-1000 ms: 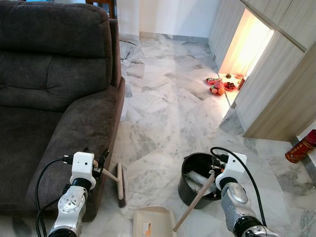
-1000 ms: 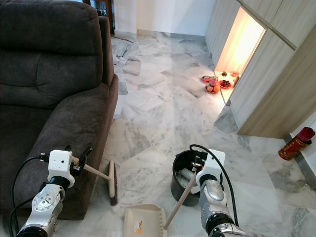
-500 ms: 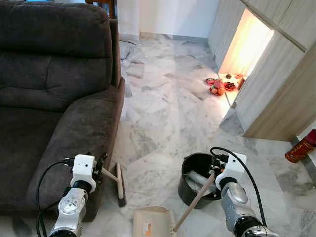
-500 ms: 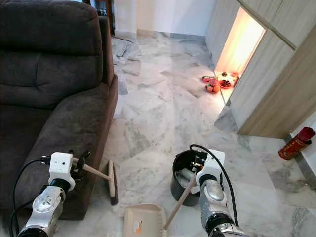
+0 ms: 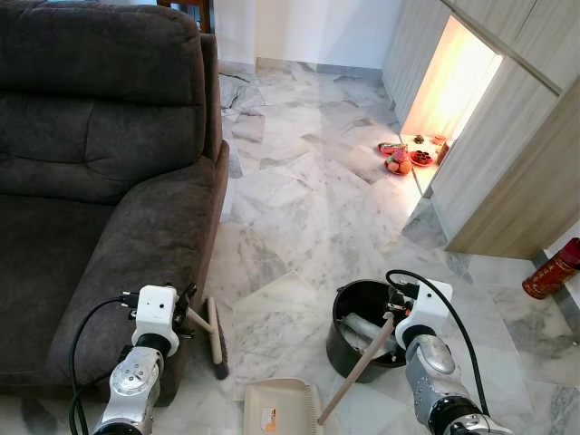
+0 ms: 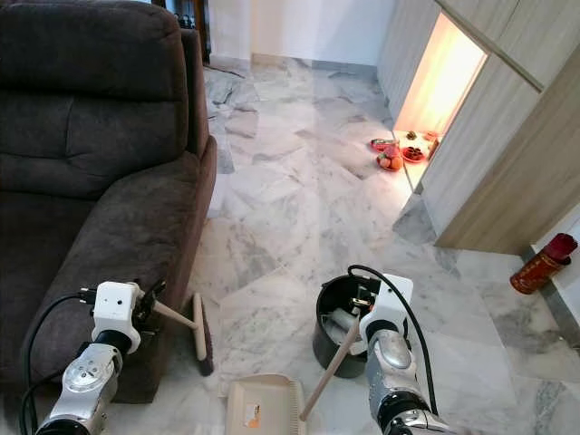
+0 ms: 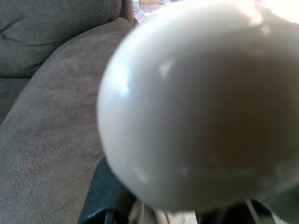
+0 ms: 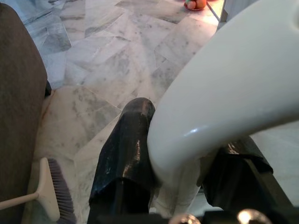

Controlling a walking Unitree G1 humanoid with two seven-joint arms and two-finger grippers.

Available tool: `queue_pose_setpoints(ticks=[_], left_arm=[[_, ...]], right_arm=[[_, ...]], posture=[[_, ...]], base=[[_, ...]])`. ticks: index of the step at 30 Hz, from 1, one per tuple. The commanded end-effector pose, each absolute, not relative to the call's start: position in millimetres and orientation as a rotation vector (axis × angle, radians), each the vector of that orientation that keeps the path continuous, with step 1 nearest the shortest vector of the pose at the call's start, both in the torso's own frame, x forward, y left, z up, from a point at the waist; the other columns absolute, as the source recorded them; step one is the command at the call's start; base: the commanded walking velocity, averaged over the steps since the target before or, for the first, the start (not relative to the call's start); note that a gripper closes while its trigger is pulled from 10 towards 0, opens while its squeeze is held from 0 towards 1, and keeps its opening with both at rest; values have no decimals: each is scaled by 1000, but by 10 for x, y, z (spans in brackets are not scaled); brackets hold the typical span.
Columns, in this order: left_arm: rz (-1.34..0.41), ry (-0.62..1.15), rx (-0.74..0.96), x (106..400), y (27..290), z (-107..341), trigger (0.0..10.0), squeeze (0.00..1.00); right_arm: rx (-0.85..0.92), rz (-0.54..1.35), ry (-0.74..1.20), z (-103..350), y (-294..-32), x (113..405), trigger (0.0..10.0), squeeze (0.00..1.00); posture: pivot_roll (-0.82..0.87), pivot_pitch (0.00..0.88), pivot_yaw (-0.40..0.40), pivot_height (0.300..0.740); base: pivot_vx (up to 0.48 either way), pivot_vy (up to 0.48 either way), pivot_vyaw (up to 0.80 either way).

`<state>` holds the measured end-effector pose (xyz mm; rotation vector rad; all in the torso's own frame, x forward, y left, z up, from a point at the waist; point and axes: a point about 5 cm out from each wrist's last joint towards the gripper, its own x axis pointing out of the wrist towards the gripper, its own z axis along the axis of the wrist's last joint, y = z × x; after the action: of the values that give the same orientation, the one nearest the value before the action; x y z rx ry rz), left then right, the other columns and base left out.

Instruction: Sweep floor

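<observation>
The left gripper [image 5: 188, 304] sits low beside the front corner of the dark sofa [image 5: 100, 181], and its jaws are closed on the pale handle of the broom [image 5: 214, 332]. The broom head rests on the marble floor [image 5: 299, 208] just beside the sofa's base, with its dark bristles pointing down and away from the sofa. In the left wrist view the rounded end of the handle sits very close to the camera, with the sofa arm behind it.

The right gripper [image 5: 391, 319] is above the rim of a black bucket [image 5: 359, 341], its jaws closed on the long handle of the dustpan [image 5: 281, 410]. The handle slants down toward the robot's left, and the cream pan lies flat on the floor between the two arms, near the broom head but apart from it. In the right wrist view a black finger [image 8: 124, 158] presses against the white handle.

To the robot's right stand wooden cabinets [image 5: 507, 154] with a warmly lit niche holding small red dishes [image 5: 403, 156]. A red can [image 5: 550, 270] stands on the floor on the near side of the cabinets.
</observation>
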<state>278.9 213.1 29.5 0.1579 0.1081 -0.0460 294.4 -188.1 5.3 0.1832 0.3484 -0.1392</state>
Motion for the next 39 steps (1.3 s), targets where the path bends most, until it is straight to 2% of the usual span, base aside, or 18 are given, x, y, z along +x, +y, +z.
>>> queue_pose_setpoints(ticks=[1, 6, 7, 8, 20, 32, 39], left_arm=[[-53, 148, 162, 2739, 2129, 224, 0, 0], [-81, 89, 127, 2772, 2054, 318, 0, 0], [-88, 80, 124, 2778, 2041, 332, 1686, 0], [-96, 66, 121, 2791, 2020, 361, 10000, 0], [-190, -50, 91, 2901, 1864, 701, 10000, 0], [-369, 16, 99, 2843, 1740, 740, 10000, 0], [-356, 29, 109, 2818, 1687, 695, 10000, 0]], right_arm=[[174, -152, 362, 35, -1925, 2923, 10000, 0], [123, -153, 323, 84, -1947, 2944, 10000, 0], [118, -151, 320, 89, -1946, 2947, 10000, 0], [119, -151, 312, 100, -1946, 2954, 10000, 0], [71, -181, 258, 191, -1994, 3007, 10000, 0], [44, -228, 246, 211, -2050, 3006, 10000, 0], [41, -235, 244, 203, -2051, 2994, 10000, 0]], posture=[[97, 25, -131, 740], [97, 29, -128, 740], [97, 29, -128, 740], [97, 29, -128, 740], [99, 26, -125, 740], [96, 21, -120, 740], [88, 13, -113, 740]], base=[[0, 0, 0], [0, 0, 0], [0, 0, 0], [0, 0, 0], [0, 0, 0], [0, 0, 0], [0, 0, 0]])
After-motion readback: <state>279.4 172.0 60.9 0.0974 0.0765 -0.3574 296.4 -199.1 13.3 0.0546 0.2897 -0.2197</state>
